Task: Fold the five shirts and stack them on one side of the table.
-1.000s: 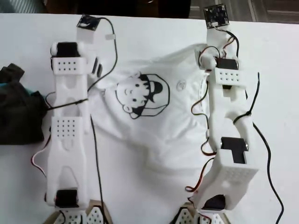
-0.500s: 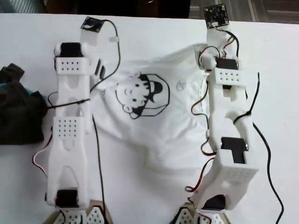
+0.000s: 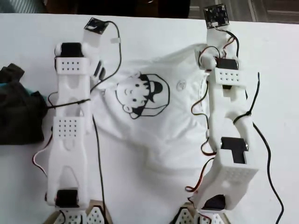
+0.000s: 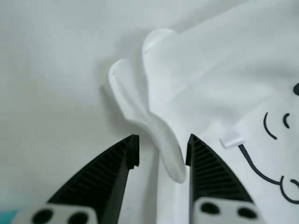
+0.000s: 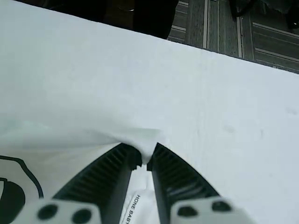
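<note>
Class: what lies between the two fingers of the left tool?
A curled edge of the white shirt lies in the open left tool's gap, as the left wrist view shows.

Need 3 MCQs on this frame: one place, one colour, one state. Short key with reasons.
1. Where is the dark clothing pile?
A) outboard of the left arm
B) between the arms
C) on the white shirt

2. What colour is the cartoon print on the white shirt?
A) red
B) black
C) green

3. What state is the right end effector in?
A) wide open
B) shut on the white shirt
C) shut on a cable

Key: 1 A, the high view shows it beside that arm, apart from the shirt. 2 B, black line drawing. 3 B, fabric is pinched at its tips.
</note>
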You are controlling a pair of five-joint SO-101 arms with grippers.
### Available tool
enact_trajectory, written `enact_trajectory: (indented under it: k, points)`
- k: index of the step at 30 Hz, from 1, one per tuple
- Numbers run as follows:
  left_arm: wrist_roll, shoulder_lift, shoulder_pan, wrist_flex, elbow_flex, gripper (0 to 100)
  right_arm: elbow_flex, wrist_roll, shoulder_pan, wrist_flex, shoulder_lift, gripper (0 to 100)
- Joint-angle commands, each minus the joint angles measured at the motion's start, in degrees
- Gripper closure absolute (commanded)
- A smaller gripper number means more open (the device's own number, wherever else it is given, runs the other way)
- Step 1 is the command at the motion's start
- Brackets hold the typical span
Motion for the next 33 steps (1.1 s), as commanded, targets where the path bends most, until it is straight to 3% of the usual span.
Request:
enact_trajectory:
  k: [1, 5, 10, 14, 23, 33]
  points:
    - [-0.26, -2.20, 1.05, 1.32, -0.22, 84, -3.08, 0.00, 0.13, -0.31, -0.48, 97.9]
    - [1.32, -9.14, 1.14, 1.32, 5.76, 83, -3.08, 0.00, 0.22, -0.04, -0.57, 97.9]
    - [1.23, -21.71, 1.23, 0.62, 24.40, 83, -3.08, 0.00, 0.13, -0.04, -0.84, 97.9]
    - [1.14, -24.00, 0.70, -4.48, 33.01, 83, -3.08, 0.00, 0.13, -0.31, -0.84, 97.9]
    - [1.32, -20.04, 1.14, -13.45, 34.86, 83, -3.08, 0.00, 0.13, -0.04, -0.84, 97.9]
    - [1.32, -16.26, 0.09, -13.71, 34.86, 83, -3.08, 0.00, 0.13, -0.04, -0.84, 97.9]
